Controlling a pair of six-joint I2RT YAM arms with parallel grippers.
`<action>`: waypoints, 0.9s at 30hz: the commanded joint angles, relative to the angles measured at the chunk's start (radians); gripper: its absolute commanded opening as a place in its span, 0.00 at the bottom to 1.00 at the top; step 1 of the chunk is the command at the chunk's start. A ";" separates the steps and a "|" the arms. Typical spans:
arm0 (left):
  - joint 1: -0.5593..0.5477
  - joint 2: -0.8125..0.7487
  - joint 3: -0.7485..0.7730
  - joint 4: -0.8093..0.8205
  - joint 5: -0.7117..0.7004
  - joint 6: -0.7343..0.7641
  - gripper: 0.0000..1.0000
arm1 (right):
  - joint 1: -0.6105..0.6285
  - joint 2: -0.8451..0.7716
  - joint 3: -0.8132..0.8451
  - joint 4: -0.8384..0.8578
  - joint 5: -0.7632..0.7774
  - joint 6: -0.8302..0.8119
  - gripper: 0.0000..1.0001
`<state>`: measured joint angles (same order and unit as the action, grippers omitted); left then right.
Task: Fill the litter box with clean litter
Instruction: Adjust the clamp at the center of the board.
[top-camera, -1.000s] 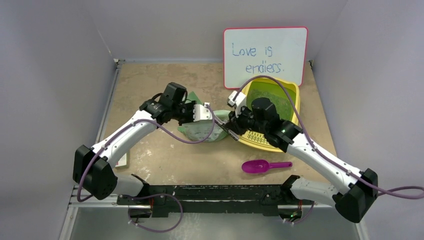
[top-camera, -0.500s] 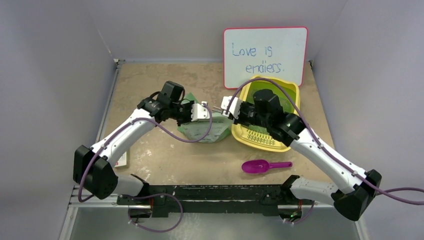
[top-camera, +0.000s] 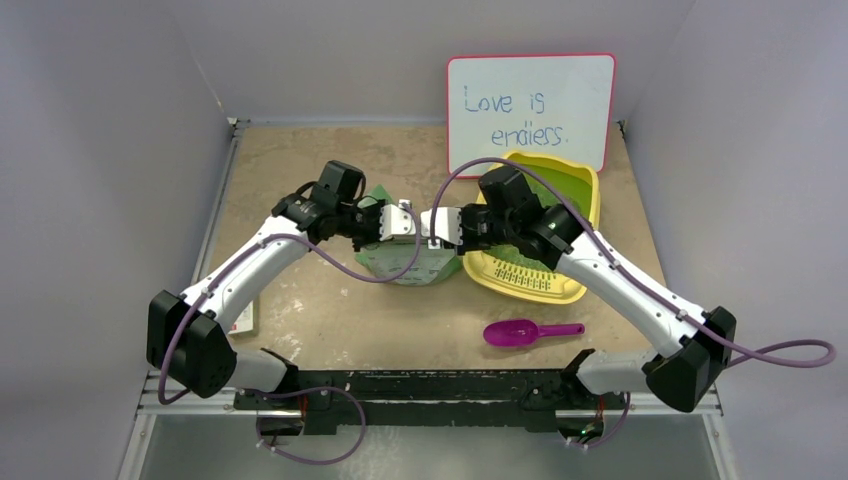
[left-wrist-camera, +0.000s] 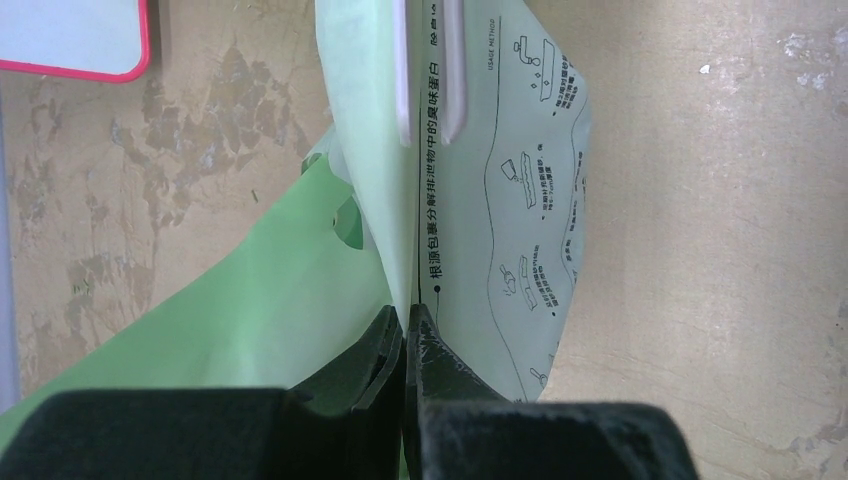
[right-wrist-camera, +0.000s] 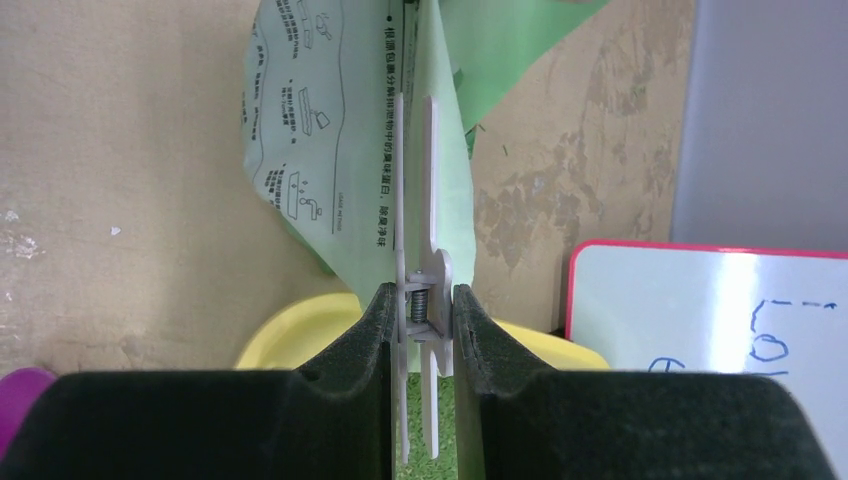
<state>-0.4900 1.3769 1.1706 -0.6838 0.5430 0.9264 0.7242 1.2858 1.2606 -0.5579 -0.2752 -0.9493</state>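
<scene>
Top view: the shallow yellow plastic litter box (top-camera: 585, 215), slotted grille (top-camera: 520, 270) at its near end, was located before the white red-framed board (top-camera: 530, 110); fine green litter (top-camera: 568, 188) was contained in it. Left wrist: the left gripper (left-wrist-camera: 407, 325) was clamped on the pale green printed bag (left-wrist-camera: 500, 200). Right wrist: the right gripper (right-wrist-camera: 422, 300) was closed on a white plastic clip (right-wrist-camera: 431, 150).

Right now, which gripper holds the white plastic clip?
The right gripper: it squeezes the white plastic clip on the pale green bag; the left gripper pinches bare bag.
</scene>
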 joint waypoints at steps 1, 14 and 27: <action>0.019 -0.013 0.045 0.022 0.058 0.002 0.00 | 0.019 0.022 0.050 -0.016 0.009 -0.029 0.00; 0.023 -0.016 0.034 0.030 0.066 -0.005 0.00 | 0.047 -0.023 -0.006 0.157 0.182 0.043 0.00; 0.024 -0.024 0.031 0.042 0.075 -0.017 0.00 | 0.049 -0.003 0.023 0.119 0.141 0.050 0.00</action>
<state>-0.4778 1.3769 1.1706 -0.6785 0.5739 0.9165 0.7723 1.2770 1.2301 -0.4541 -0.0990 -0.9195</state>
